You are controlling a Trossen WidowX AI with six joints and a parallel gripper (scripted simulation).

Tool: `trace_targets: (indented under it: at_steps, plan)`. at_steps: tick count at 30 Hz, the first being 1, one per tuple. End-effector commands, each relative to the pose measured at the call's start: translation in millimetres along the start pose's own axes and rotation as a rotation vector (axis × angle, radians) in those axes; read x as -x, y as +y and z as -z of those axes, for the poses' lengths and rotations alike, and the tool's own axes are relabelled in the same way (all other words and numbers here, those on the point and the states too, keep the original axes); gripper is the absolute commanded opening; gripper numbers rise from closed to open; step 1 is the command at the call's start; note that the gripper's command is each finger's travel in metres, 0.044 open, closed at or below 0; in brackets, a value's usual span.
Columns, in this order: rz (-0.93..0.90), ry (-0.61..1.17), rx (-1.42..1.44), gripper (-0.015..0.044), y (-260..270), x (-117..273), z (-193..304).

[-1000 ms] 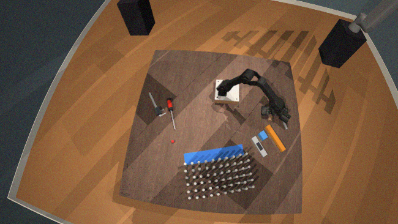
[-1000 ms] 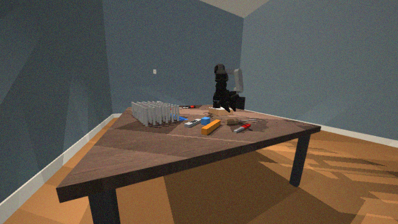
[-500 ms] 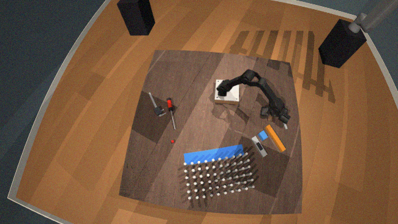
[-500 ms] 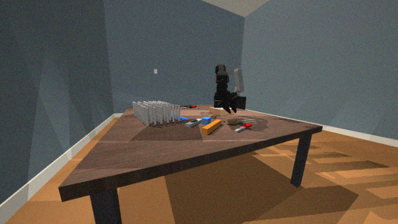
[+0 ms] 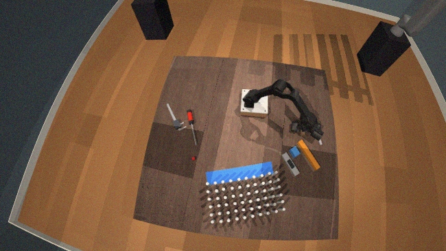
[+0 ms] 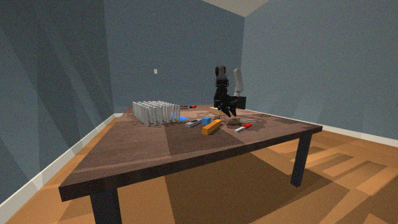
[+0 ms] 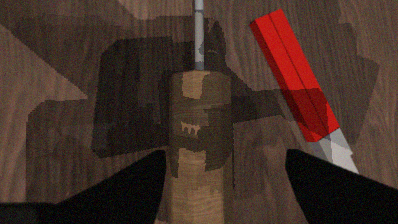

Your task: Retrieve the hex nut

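The wooden handle [image 6: 232, 122] [image 7: 200, 195] of a thin metal-shafted tool lies on the table. My gripper [image 6: 232, 115] [image 7: 225, 158] is partly open, with its fingers on either side above the handle and a gap on each side. A red and grey knife-like piece [image 6: 247, 126] [image 7: 295, 70] lies beside the handle, its grey end partly behind the right finger in the wrist view. The white spacers [image 5: 258, 199] [image 6: 147, 117] stand upright in rows, with the blue taped strip [image 5: 240, 171] [image 6: 183, 118] in front. I cannot see the nut.
An orange bar [image 5: 309, 155] [image 6: 212, 126], a blue block [image 5: 294, 151] [image 6: 206, 120] and a grey block [image 5: 290, 164] [image 6: 193, 123] lie between gripper and spacers. Across the table are a red screwdriver [image 5: 190, 116], a grey pronged tool [image 5: 176, 123] and a small red block [image 5: 193, 158].
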State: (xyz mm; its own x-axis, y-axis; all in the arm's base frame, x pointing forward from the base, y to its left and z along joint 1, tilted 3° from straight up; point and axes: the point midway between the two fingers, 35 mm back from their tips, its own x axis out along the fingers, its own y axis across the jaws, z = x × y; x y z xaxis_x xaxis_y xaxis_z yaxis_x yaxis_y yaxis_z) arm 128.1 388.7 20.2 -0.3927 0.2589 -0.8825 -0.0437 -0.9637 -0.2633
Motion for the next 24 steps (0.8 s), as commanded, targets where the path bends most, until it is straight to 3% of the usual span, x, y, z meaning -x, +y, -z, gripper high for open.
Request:
trace_targets:
  at_steps: [1,20,22,24]
  plan:
    - [-0.002,-0.004,-0.003,0.028,3.4,-6.5,1.4]
    - [-0.002,-0.004,-0.002,0.028,12.9,-31.6,10.6]
    - [-0.002,-0.004,-0.002,0.0227,12.9,-31.6,10.6]
    - [-0.002,-0.004,-0.002,0.0214,12.9,-31.6,10.6]
